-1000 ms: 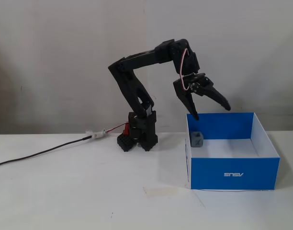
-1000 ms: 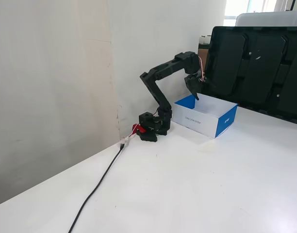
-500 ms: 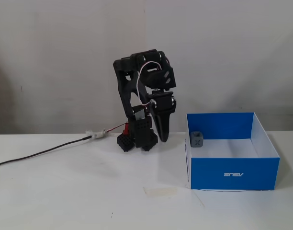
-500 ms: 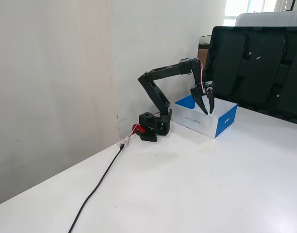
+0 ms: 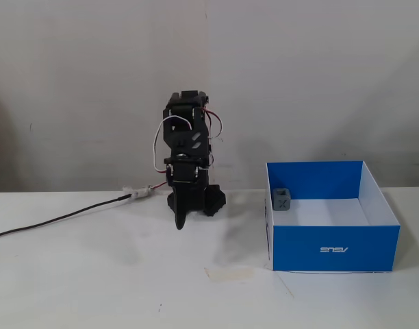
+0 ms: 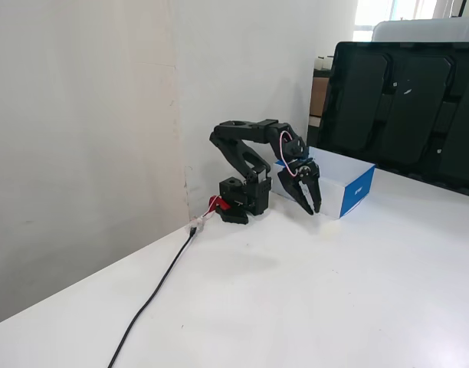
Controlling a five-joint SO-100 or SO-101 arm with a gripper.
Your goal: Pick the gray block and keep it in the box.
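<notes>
Your gray block (image 5: pixel 281 199) already sits inside the box (image 5: pixel 333 248), in its back-left corner near the desk's far edge. The gripper (image 6: pixel 309 202) hangs tip-down beside the box, jaws slightly parted and empty. Looks like release done, arm folded clear.

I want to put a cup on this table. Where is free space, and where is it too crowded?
Free: the wide white table in front of the cable, and the strip in front of the box past the tape patch. Crowded: between the pincer and the box wall. Inside the box, the gray block takes only the back corner.
</notes>
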